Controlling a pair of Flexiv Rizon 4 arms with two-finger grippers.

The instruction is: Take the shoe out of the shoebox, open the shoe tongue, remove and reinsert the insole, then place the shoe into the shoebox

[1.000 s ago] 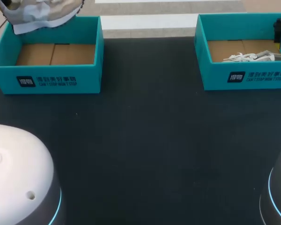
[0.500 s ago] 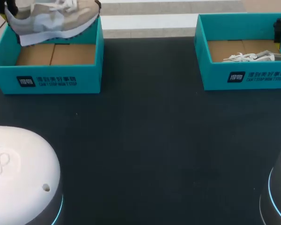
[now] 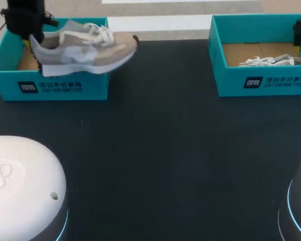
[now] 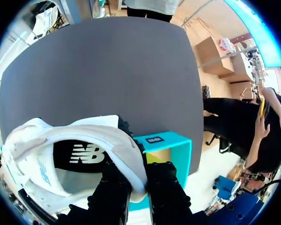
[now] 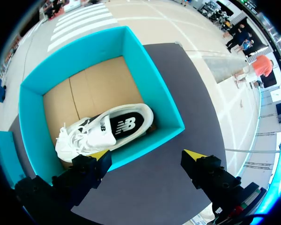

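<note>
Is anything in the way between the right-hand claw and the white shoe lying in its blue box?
Nothing visible does. The right gripper hangs open over the edge of the box, which has no lid, and the white shoe lies uncovered inside it.

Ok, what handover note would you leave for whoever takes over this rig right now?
Left claw: shut on the heel collar of the beige shoe, held in the air over the left shoebox.
Right claw: open, above the right shoebox; white shoe lies inside.
Done: beige shoe lifted out.
Left: open tongue, remove and reinsert insole, put shoe back in box.
</note>
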